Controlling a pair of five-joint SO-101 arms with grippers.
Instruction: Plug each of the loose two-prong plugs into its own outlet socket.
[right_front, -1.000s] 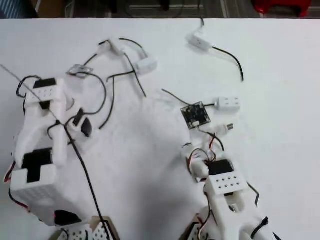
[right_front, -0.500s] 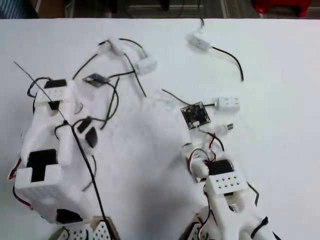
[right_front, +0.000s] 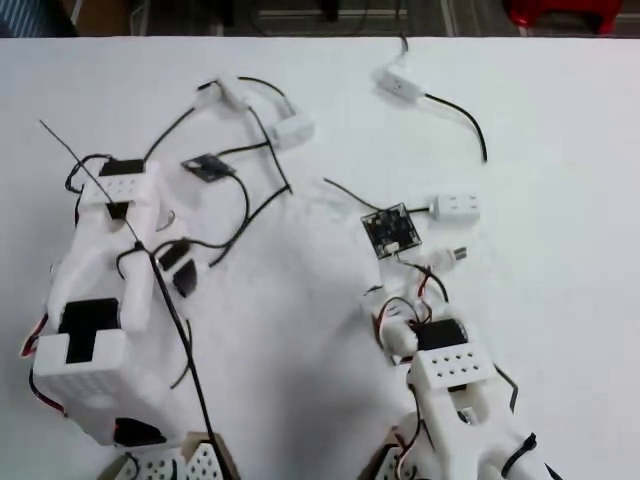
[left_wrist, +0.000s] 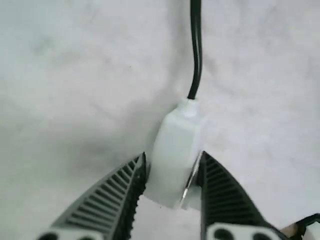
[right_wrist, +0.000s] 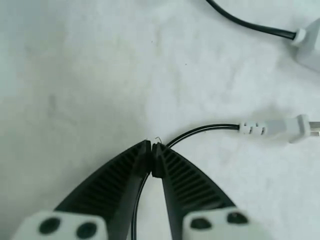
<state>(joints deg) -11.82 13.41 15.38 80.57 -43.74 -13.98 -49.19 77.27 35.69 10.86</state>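
White tabletop (right_front: 560, 300), my left gripper (left_wrist: 172, 159) pinches a white plastic plug (left_wrist: 175, 142), right gripper (right_wrist: 151, 146) is shut, empty, over thin black cord (right_wrist: 200, 131); I reckon lining-up's next.

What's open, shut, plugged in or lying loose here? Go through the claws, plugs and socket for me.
Left gripper: shut on held plug.
Right gripper: shut, empty, over cord.
Loose plug: lying flat at the cord's end, unplugged, prongs bare.
Socket: nothing plugged in.
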